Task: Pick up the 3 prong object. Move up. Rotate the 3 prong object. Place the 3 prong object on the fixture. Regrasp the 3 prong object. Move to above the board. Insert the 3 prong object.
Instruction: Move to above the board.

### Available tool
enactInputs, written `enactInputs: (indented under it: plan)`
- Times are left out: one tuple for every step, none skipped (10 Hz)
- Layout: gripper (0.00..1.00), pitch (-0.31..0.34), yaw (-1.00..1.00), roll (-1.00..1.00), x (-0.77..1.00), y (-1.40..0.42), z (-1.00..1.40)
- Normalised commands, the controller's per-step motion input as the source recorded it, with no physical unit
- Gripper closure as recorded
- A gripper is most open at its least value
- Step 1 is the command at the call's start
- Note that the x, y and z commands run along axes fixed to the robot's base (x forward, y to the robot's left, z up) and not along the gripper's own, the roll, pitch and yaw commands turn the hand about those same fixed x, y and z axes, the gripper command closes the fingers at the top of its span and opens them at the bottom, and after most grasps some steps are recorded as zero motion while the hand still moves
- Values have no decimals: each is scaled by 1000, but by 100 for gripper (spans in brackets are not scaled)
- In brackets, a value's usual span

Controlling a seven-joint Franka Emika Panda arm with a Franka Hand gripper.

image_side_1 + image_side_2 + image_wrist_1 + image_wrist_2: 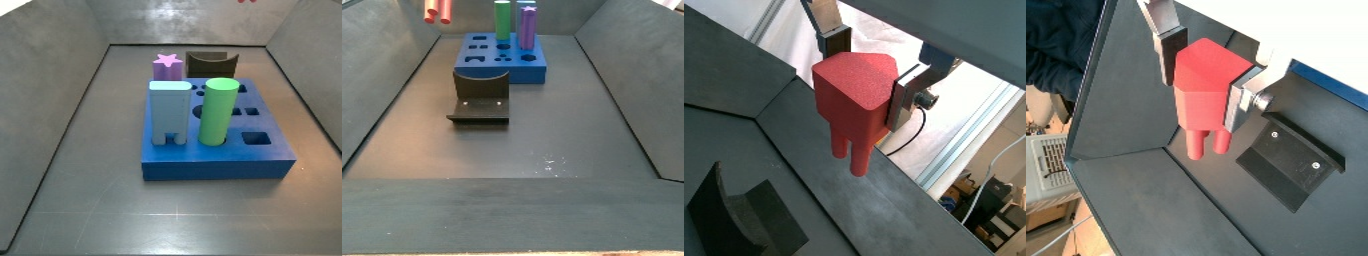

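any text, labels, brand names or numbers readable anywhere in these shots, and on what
None can be read in any view.
The 2 prong object, held in the gripper well above the floor: plain red, no marking.
The board and the fixture: no lettering.
Background clutter in the wrist views: too blurred to tell.

Dark grey floor [543, 130] bearing blue board [502, 62] and fixture [481, 98].

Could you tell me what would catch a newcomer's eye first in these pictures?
Most striking is the red 2 prong object, held between the jaws of the gripper high above the floor, prongs pointing down. Next comes the blue board, with a green cylinder, a pale blue block and a purple star-topped peg standing in it, beside the dark fixture.
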Motion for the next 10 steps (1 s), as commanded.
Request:
enactInputs:
  plan:
    - [100, 110, 205, 78, 112, -62, -3]
    - [100, 59, -118, -1000, -1000, -983, 485]
    - [100, 46, -115, -1000, -1000, -960, 503]
    - [100, 25, -112, -1000, -1000, -907, 497]
    - [100, 4, -104, -1000, -1000, -824, 443]
    - [100, -8, -104, -1000, -1000, -811, 449]
    - [100, -21, -103, -1000, -1000, -747, 440]
    - [100, -27, -102, -1000, -1000, -691, 416]
    - [100, -48, -102, -1000, -921, -543, 365]
    - [100, -58, -102, -1000, -753, -392, 280]
